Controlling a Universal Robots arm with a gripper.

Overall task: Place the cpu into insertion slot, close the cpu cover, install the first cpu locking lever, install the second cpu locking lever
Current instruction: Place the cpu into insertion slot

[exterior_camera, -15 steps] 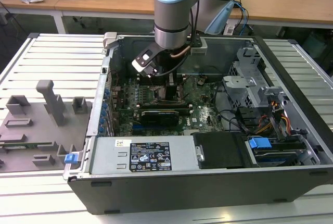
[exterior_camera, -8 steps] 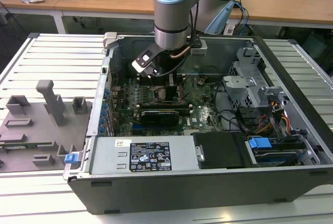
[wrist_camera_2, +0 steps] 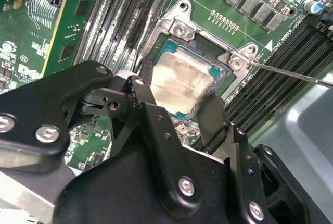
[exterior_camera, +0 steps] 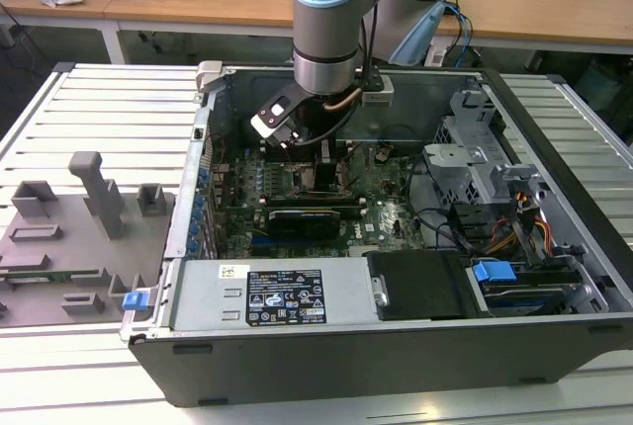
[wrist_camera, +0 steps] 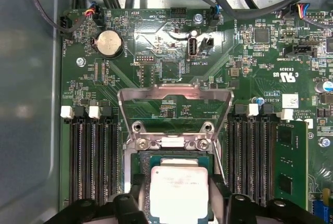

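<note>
Up close, black claw (wrist_camera_2: pixel 177 107) half closed, fingers (wrist_camera_2: pixel 141 96) clamping two opposite edges of the cpu (wrist_camera: pixel 179 190). Holds it silver top up, level inside the insertion slot (wrist_camera_2: pixel 182 26). At the slot's hinge edge, cpu cover (wrist_camera: pixel 156 91) swung up and open, board showing through its cut-out. From one slot corner, thin lever (wrist_camera_2: pixel 291 74) jutting outward. Memory slots (wrist_camera: pixel 91 156) flanking the slot on both sides.

We count one cpu (wrist_camera: pixel 179 195), one cpu cover (wrist_camera: pixel 174 96), one coin cell (wrist_camera: pixel 110 43), one gripper (wrist_camera_2: pixel 174 101), one computer case (exterior_camera: pixel 396 356) and two banks of memory slots (wrist_camera: pixel 91 161).
</note>
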